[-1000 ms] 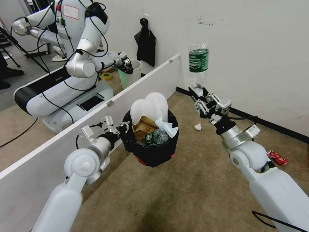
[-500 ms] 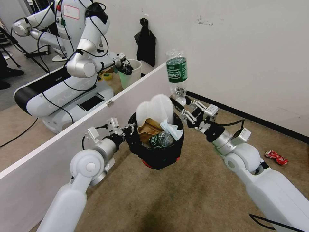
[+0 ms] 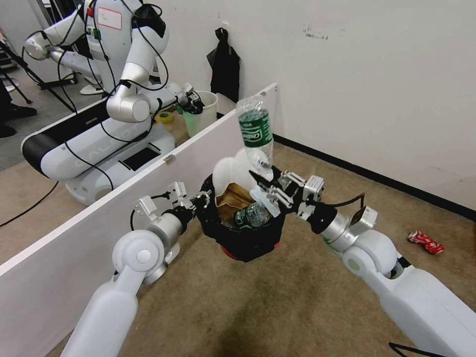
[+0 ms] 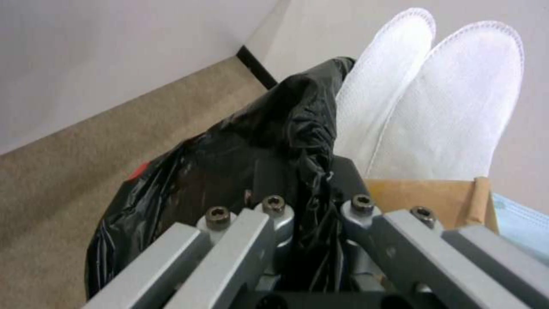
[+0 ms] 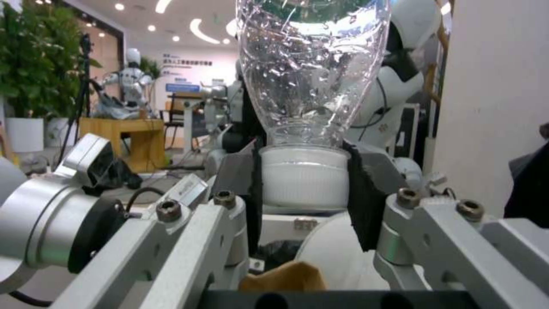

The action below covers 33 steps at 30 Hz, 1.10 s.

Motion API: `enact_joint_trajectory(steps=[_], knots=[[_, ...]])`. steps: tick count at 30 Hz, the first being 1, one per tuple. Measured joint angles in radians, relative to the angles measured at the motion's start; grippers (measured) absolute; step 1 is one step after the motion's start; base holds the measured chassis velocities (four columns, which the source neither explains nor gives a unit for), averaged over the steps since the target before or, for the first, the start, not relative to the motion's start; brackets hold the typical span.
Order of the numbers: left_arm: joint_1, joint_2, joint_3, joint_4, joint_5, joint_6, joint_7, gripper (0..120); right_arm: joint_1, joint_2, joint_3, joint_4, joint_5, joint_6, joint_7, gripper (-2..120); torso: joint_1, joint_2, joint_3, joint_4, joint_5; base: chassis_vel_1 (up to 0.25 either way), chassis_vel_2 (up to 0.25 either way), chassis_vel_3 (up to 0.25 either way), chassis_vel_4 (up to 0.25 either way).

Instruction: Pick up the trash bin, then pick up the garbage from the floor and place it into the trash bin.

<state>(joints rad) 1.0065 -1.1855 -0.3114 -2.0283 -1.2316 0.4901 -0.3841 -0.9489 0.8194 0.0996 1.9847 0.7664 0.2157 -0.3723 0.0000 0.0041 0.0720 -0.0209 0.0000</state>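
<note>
While the left pincer (image 3: 199, 198) pinches the black-bagged rim of the trash bin (image 3: 243, 233), holding it off the carpet at its nine o'clock side, the right pincer (image 3: 265, 184) grips a green-labelled bottle (image 3: 255, 133) by its white cap, upside-down at the rim's one o'clock. I'd bring it over the slippers (image 3: 233, 168) before letting go, since the bin looks crammed. A crushed red can (image 3: 424, 242) lies on the floor (image 3: 297, 297) off at four o'clock.

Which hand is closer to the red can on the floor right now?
Right. The right hand holds a bottle over the bin, on the can's side. The left hand grips the bin's left rim.
</note>
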Motion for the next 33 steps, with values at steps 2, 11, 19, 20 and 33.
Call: enact_joint_trajectory(steps=[2, 11, 19, 20, 33], knots=[[0.0, 0.002, -0.003, 0.0, 0.0, -0.001, 0.0, 4, -0.001, -0.003, 0.0, 0.001, 0.007, -0.002, 0.004, 28, 0.0, 0.0, 0.0, 0.0, 0.0, 0.0, 0.0, 0.0, 0.0], [-0.002, 0.004, -0.005, -0.001, -0.007, -0.003, -0.005, 4, -0.014, -0.018, -0.005, -0.002, 0.035, -0.019, 0.017, 28, 0.0, 0.0, 0.0, 0.0, 0.0, 0.0, 0.0, 0.0, 0.0], [-0.001, 0.006, -0.004, -0.008, -0.012, -0.003, -0.009, 4, -0.016, -0.022, -0.006, -0.001, 0.042, -0.067, 0.064, 28, 0.0, 0.0, 0.0, -0.0001, 0.0, 0.0, 0.0, 0.0, 0.0], [-0.001, 0.006, -0.004, -0.008, -0.012, -0.003, -0.009, 4, -0.016, -0.022, -0.006, -0.001, 0.042, -0.067, 0.064, 28, 0.0, 0.0, 0.0, -0.0001, 0.0, 0.0, 0.0, 0.0, 0.0], [0.001, 0.01, -0.005, -0.015, -0.012, -0.003, -0.01, 4, -0.003, -0.029, -0.026, 0.034, 0.046, -0.18, 0.117, 28, 0.0, 0.0, 0.0, 0.0, 0.0, 0.0, 0.0, 0.0, 0.0]])
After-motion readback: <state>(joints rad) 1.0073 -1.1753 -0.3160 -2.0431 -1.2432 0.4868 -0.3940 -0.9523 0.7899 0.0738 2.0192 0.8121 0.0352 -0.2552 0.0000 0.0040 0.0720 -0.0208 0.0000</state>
